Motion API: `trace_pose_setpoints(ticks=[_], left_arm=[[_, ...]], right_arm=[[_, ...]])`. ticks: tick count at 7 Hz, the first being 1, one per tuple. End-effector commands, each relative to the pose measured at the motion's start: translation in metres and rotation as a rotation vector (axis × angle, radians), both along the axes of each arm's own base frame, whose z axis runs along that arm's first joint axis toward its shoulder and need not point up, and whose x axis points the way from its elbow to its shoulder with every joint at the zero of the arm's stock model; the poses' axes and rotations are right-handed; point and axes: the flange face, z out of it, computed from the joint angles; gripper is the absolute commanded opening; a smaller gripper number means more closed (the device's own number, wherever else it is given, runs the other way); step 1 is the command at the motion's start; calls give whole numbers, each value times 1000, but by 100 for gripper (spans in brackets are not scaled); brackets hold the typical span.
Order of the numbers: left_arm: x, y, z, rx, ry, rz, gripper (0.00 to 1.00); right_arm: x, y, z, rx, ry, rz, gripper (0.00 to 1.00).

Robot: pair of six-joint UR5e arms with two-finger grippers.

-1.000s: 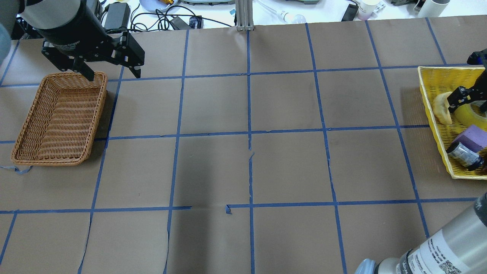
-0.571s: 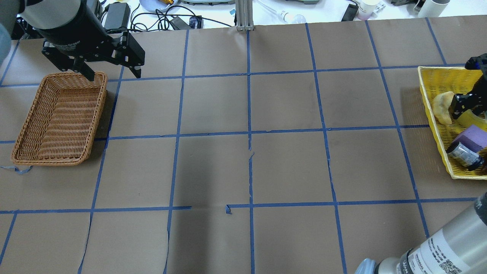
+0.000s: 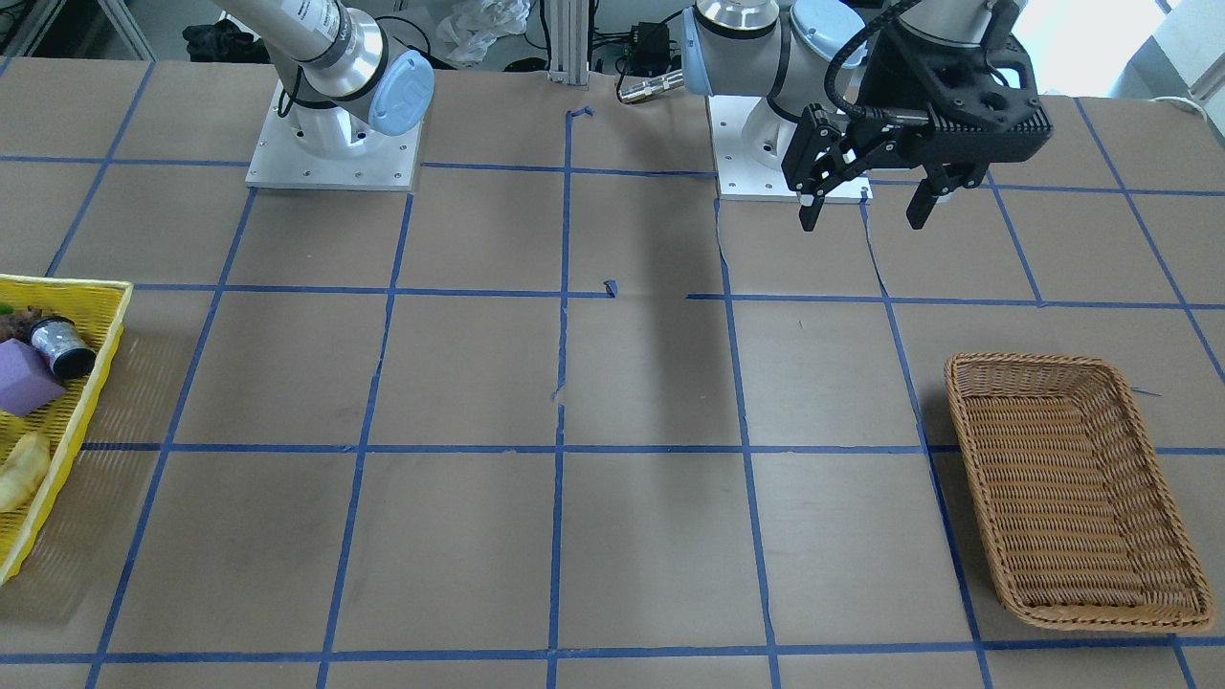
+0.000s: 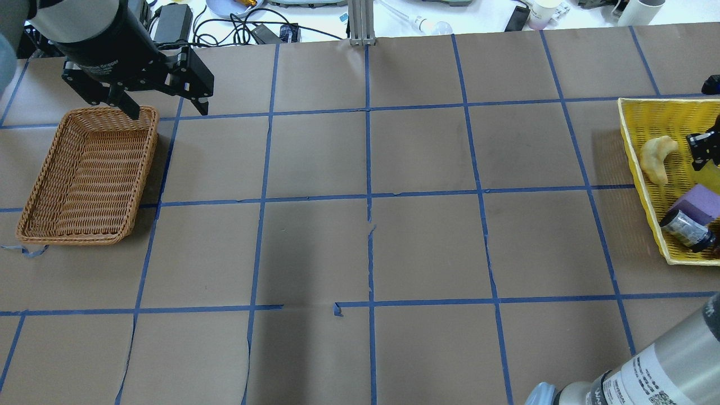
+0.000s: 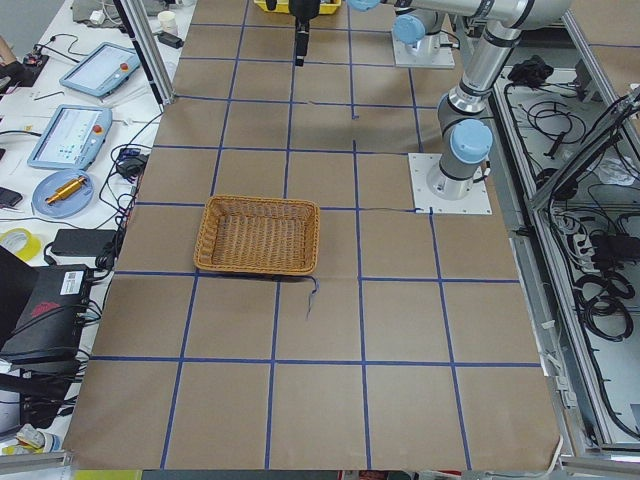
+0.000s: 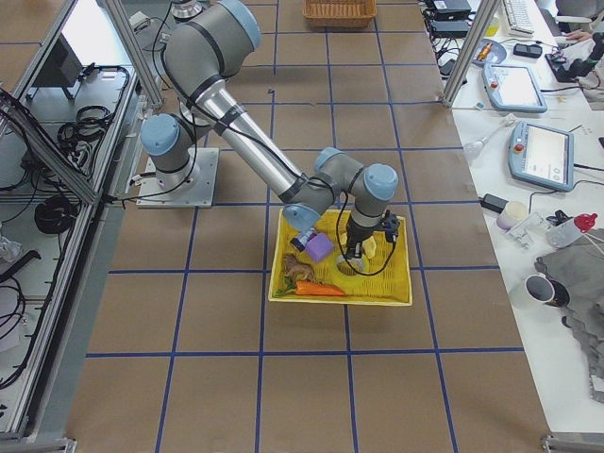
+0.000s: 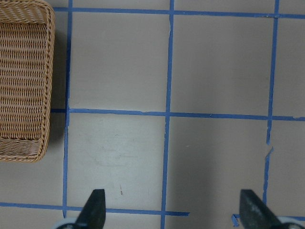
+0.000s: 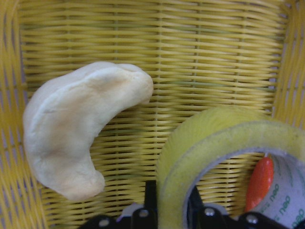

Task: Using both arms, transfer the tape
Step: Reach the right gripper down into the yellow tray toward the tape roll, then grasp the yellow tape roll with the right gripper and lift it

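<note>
The yellow tape (image 8: 224, 138) lies in the yellow basket (image 8: 9, 95), its white core showing. My right gripper (image 8: 171, 193) has one finger on each side of the roll's wall and is shut on it. In the overhead view only a black part of that gripper (image 4: 703, 149) shows at the right edge, and the tape is out of view. My left gripper (image 4: 167, 109) is open and empty, high above the table beside the brown wicker basket (image 4: 34, 197). It also shows in the left wrist view (image 7: 174, 210) and in the front view (image 3: 864, 215).
The yellow basket (image 4: 635, 140) also holds a pale crescent pastry (image 4: 655, 157), a purple block (image 4: 700, 202), a silver-and-black cylinder (image 4: 686, 229) and an orange carrot (image 8: 259, 183). The wicker basket (image 3: 967, 368) is empty. Blue tape lines grid the brown table.
My right gripper has moved right, toward the overhead view's edge, and the tape that showed under it no longer shows there. The left arm has not moved.
</note>
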Motion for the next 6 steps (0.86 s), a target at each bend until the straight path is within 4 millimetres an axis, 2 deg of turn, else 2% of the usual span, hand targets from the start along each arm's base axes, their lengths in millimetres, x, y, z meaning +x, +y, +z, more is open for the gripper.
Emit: trace_pose_setpoints(ticks=[1, 2, 3, 4, 5, 6], left_arm=[[0, 0, 0, 0, 1, 0, 100], [0, 0, 0, 0, 2, 0, 100], [0, 0, 0, 0, 2, 0, 100], [0, -1, -1, 1, 2, 0, 100], [0, -1, -1, 1, 2, 0, 100], [0, -1, -1, 1, 2, 0, 100]], right_arm=[[44, 9, 76, -25, 9, 33, 0], [112, -2, 95, -22, 2, 22, 0], [212, -10, 115, -38, 7, -25, 0], [323, -10, 120, -71, -1, -100, 0], [428, 2, 115, -96, -28, -166, 0], [514, 12, 95, -97, -135, -262, 0]])
